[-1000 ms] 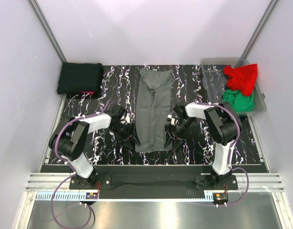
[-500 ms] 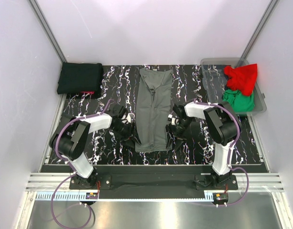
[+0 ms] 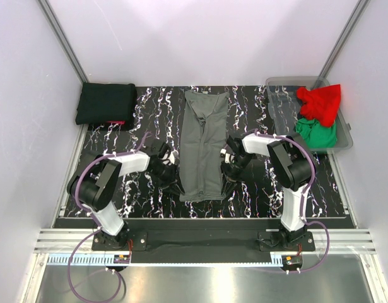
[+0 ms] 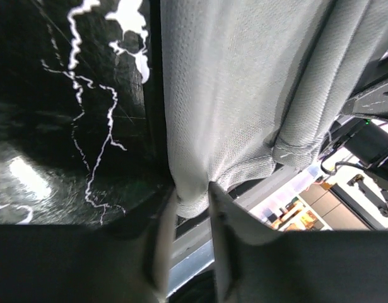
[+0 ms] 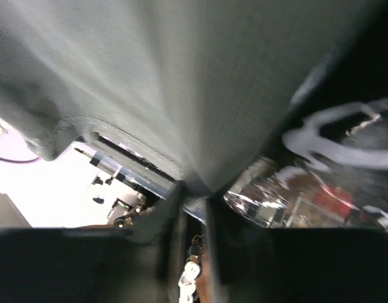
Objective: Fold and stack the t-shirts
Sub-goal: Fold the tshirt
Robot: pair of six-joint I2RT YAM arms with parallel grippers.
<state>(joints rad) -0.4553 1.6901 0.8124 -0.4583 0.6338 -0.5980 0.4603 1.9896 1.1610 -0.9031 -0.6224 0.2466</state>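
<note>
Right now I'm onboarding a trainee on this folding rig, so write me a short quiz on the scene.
1. True or false: the dark grey t-shirt lies inside the clear bin.
2. What is in the bin? A) the red t-shirt and green t-shirt; B) a blue towel; C) nothing.
3. What do the left gripper and right gripper pinch?
Key: 1 false; 2 A; 3 the dark grey t-shirt's near end, one each side.

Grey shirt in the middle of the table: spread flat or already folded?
Folded lengthwise only. From above, the grey shirt lies as one long narrow strip with its sides turned in; no crosswise fold yet.
</note>
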